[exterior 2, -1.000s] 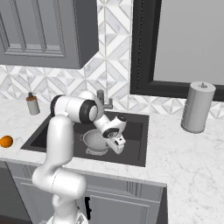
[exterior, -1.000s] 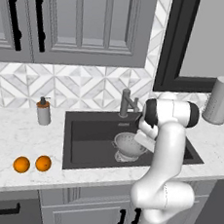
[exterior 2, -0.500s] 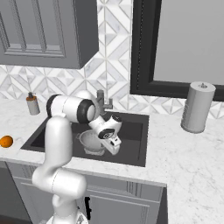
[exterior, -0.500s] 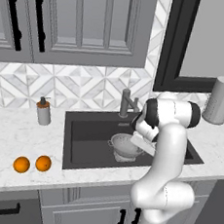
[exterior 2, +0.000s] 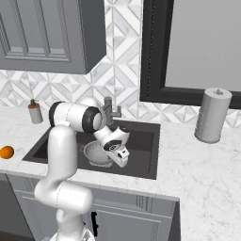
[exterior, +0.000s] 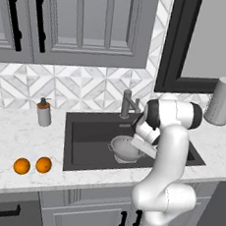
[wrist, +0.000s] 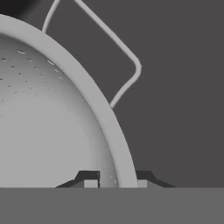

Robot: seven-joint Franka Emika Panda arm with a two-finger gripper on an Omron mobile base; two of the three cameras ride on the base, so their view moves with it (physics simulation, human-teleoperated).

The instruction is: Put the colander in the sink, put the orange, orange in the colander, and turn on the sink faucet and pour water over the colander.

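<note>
The silvery perforated colander (exterior: 125, 149) is low inside the dark sink (exterior: 87, 136), near its right half; I cannot tell whether it rests on the floor. My gripper (wrist: 116, 182) is shut on the colander (wrist: 52, 122), with one fingertip on each side of the rim beside a wire handle. From the right base view, the hand (exterior 2: 115, 151) reaches down to the colander (exterior 2: 95, 153) in the sink (exterior 2: 141, 141). Two oranges (exterior: 22, 165) (exterior: 44, 164) lie on the counter left of the sink; one orange (exterior 2: 6, 152) shows at the far left. The sink faucet (exterior: 127, 104) (exterior 2: 109, 109) stands behind the basin, with no water running.
A soap dispenser (exterior: 44, 112) (exterior 2: 34, 112) stands at the back left of the sink. A paper towel roll (exterior: 223, 101) (exterior 2: 212, 115) stands on the counter to the right. Cabinets hang above and a dark window frame sits at the back right.
The gripper has carried the colander slightly left and a little lower in the sink. The oranges and faucet have not moved.
</note>
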